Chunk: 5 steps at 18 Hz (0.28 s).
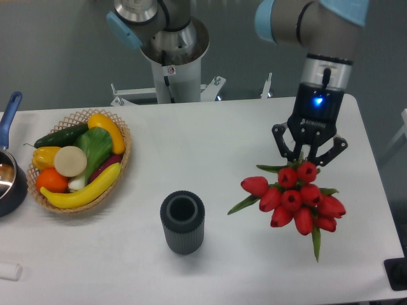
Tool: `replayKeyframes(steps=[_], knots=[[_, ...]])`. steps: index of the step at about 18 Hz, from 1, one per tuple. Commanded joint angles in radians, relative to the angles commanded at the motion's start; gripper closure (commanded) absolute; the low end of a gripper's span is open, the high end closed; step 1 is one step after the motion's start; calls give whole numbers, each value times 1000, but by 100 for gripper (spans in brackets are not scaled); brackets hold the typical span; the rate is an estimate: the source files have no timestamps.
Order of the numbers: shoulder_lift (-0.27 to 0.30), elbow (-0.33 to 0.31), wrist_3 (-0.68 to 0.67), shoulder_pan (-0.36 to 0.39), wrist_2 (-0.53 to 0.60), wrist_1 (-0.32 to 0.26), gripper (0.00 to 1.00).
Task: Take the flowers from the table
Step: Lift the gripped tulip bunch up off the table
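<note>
Gripper [310, 154] clamped on the flowers' [294, 197] stems, and the bunch hangs blooms-down above the right side of the table [210, 136], apparently clear of the top! The heavy red heads dangle well below the pinch, so the risk is plain: thin, slick stems could slide through the fingers, or the bunch could swing and clip the dark cup [182, 222] nearby if the arm moves fast.
</note>
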Motion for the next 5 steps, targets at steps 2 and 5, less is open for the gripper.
replayKeyframes(steps=[2,5], knots=[[-3,6,-2,-3,0,0,77],[-3,3,0,-3,0,0,77]])
